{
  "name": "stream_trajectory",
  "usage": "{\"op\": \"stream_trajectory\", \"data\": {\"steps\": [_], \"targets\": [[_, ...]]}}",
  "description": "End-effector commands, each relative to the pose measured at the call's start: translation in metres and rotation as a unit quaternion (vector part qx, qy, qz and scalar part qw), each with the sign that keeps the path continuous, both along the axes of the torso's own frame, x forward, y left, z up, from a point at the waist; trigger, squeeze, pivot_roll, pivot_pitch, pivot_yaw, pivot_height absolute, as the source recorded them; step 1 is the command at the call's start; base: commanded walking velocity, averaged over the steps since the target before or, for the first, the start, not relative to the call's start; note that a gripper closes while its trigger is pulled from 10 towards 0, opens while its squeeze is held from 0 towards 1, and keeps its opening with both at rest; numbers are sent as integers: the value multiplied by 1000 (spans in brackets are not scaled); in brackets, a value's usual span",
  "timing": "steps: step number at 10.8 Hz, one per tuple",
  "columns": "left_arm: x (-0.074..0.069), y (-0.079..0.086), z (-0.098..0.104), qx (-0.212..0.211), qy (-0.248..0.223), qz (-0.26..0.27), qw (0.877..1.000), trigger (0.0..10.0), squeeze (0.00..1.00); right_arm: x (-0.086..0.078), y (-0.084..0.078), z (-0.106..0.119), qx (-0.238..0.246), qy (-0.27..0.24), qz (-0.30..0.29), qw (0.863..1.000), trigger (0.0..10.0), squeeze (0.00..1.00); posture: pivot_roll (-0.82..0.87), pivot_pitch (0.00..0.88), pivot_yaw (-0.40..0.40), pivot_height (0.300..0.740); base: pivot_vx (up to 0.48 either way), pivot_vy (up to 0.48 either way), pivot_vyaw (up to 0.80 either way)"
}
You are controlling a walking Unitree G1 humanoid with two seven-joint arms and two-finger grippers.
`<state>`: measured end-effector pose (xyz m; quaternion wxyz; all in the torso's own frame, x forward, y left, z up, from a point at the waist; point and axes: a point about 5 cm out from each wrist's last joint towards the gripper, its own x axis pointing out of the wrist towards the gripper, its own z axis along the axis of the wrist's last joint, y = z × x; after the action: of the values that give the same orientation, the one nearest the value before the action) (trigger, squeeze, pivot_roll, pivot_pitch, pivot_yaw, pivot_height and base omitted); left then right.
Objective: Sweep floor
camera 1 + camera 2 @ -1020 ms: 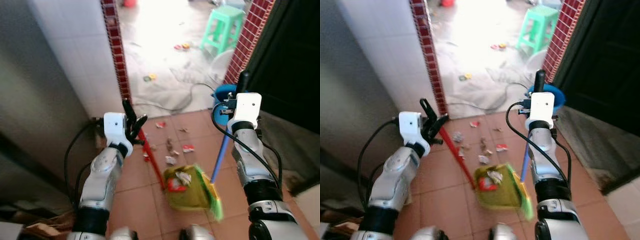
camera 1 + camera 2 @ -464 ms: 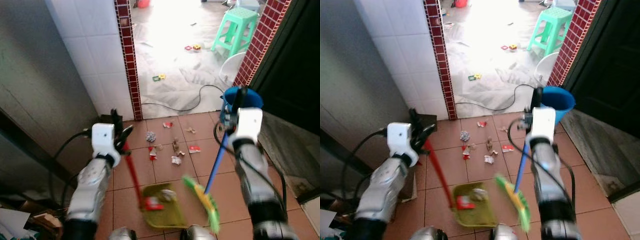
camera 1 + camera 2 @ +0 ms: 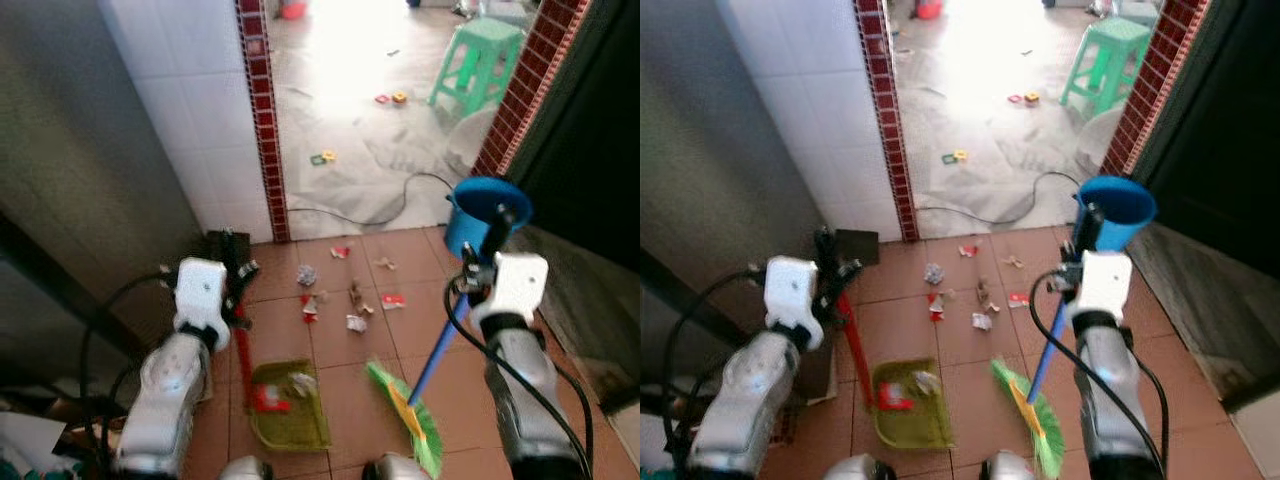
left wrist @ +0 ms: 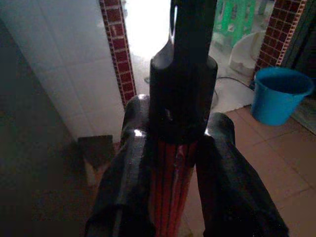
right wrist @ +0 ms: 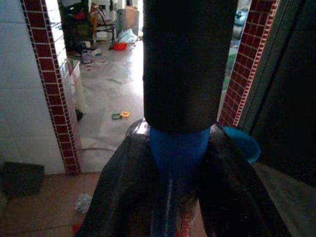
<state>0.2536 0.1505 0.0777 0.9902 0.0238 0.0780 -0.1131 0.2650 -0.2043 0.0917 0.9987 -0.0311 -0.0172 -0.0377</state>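
Observation:
My left gripper (image 3: 235, 275) is shut on the red handle (image 3: 243, 352) of a yellow-green dustpan (image 3: 288, 405), which rests on the terracotta tiles with a few scraps inside. My right gripper (image 3: 490, 235) is shut on the blue handle (image 3: 438, 345) of a broom whose green bristles (image 3: 412, 420) touch the floor to the right of the pan. Several bits of paper litter (image 3: 348, 300) lie on the tiles beyond both tools. In the left wrist view the fingers (image 4: 133, 163) clamp the red handle (image 4: 172, 192); in the right wrist view the fingers (image 5: 123, 182) clamp the blue handle (image 5: 177, 163).
A blue bucket (image 3: 483, 212) stands just beyond the right gripper by a brick pillar (image 3: 522, 85). A white tiled wall (image 3: 185, 110) with a red brick edge is on the left. Through the doorway lie a cable (image 3: 385, 205), small toys (image 3: 323, 157) and a green stool (image 3: 478, 55).
The camera has shifted. The dustpan has moved left and stands farther from the broom head. Both grippers keep hold of their handles.

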Motion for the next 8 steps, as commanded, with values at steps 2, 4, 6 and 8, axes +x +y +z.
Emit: {"op": "stream_trajectory", "data": {"steps": [2,4,6,8], "targets": [[-2,5,6,-24,-4,27,999,10000,0,-5,-2,1,12,9,0,1000,10000,0,-61,26,53,740,0,0,0],[-10,5,8,-2,-9,19,1000,10000,0,-15,-6,-1,12,20,-5,1000,10000,0,-61,27,54,740,0,0,0],[-14,4,10,6,-10,7,1000,10000,0,-20,-6,-3,31,26,-5,999,10000,0,-61,28,62,740,0,0,0],[-14,4,10,7,-8,6,1000,10000,0,-19,-5,-2,25,26,-5,999,10000,0,-61,26,63,740,0,0,0]]}}
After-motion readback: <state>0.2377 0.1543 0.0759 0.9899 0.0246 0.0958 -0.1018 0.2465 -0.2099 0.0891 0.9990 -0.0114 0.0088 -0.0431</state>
